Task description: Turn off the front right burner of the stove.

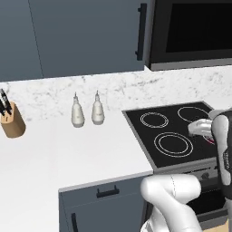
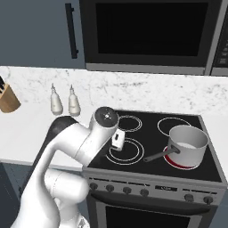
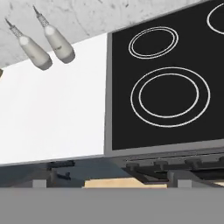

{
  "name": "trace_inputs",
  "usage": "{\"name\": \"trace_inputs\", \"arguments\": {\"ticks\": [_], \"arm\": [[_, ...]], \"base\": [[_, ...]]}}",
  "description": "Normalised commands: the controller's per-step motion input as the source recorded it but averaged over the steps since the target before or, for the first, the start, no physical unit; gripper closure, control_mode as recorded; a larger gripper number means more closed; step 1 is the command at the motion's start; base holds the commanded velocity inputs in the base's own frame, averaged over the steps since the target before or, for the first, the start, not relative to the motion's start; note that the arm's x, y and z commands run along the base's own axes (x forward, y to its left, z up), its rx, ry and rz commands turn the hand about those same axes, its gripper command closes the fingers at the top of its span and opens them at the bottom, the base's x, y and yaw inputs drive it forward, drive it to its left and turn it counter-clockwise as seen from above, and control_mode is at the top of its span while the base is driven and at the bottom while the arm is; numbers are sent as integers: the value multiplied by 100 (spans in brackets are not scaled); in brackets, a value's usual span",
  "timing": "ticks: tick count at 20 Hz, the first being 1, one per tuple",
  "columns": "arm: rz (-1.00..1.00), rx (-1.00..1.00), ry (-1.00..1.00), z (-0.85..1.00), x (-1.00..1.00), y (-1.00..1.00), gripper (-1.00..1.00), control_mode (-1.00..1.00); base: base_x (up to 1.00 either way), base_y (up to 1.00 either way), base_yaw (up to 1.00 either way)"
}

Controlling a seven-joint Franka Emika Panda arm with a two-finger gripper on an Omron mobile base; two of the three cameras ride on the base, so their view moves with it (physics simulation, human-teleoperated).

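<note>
At lower right of the right base view, we see a steel saucepan (image 2: 187,145) sitting on the stove (image 2: 147,133), covering the red-rimmed front right burner (image 2: 178,163); its inside looks pale, contents unclear. A knife block (image 1: 12,119) holds dark-handled knives at left. We cannot tell whether the tool is clenched or released.

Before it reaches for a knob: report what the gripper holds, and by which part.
Cannot be told: the hand view shows the stove and two bottles, but the gripper's fingertips aren't discernible.
</note>
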Motion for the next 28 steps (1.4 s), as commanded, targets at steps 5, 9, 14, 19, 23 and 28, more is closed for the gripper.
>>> {"name": "trace_inputs", "arguments": {"ticks": [5,9,14,19,23,28], "arm": [[0,19,-15,-51,-81,-79,-100,-100],[0,4,-14,-69,-64,-55,-100,-100],[5,-5,-28,-64,-40,-20,-100,-100],[5,-10,-35,-44,-6,-29,-100,-100],[2,-17,-27,-40,1,-15,-100,-100],[0,-22,-17,-28,17,-2,-100,-100]], "base": [[0,0,0],[0,0,0],[0,0,0],[0,0,0],[0,0,0],[0,0,0]]}}
